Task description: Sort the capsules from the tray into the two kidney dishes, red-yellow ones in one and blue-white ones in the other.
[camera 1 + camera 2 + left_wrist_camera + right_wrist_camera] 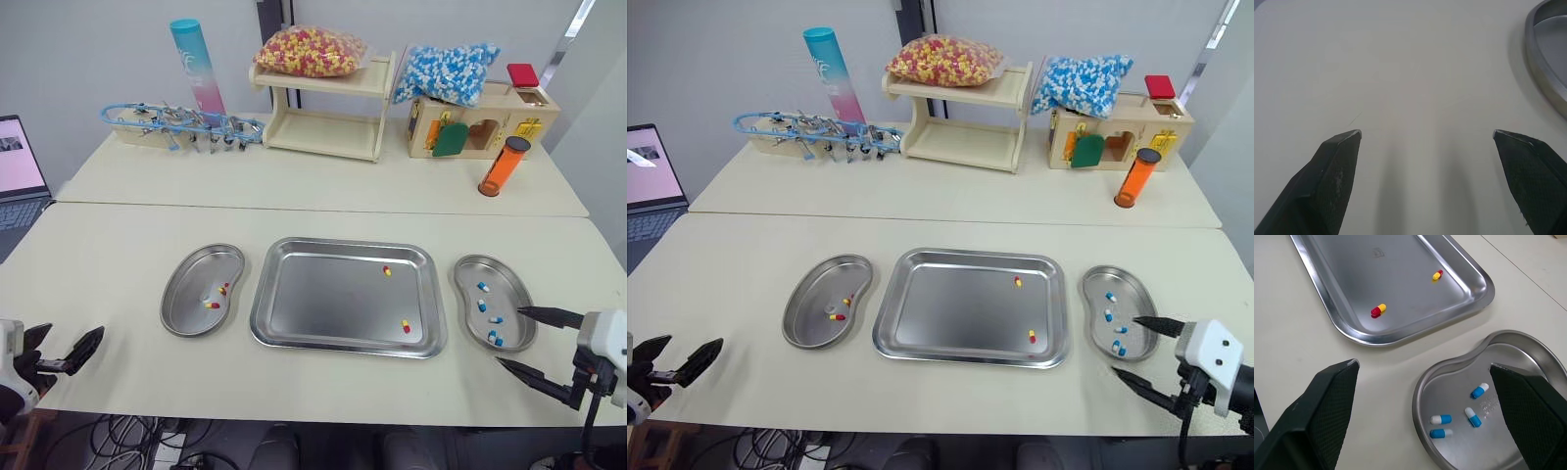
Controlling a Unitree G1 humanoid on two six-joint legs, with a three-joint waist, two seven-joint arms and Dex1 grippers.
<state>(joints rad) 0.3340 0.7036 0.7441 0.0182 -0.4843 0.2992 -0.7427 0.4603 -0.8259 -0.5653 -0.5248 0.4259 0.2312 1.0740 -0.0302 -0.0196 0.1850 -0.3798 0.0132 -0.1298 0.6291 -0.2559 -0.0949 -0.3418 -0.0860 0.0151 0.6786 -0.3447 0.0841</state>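
Two red-yellow capsules [406, 326] are left in the tray [257, 323], both toward its right side; they are judged to belong in the left dish [181, 284]. On the slick metal a capsule could be squirted out if pinched off-centre, or dropped during the long carry across. The right hand [509, 337] is held low with its fingers wide apart at the near edge of the right dish [458, 284]. The left hand [74, 330], likewise spread apart, is held over the bare counter [118, 255].
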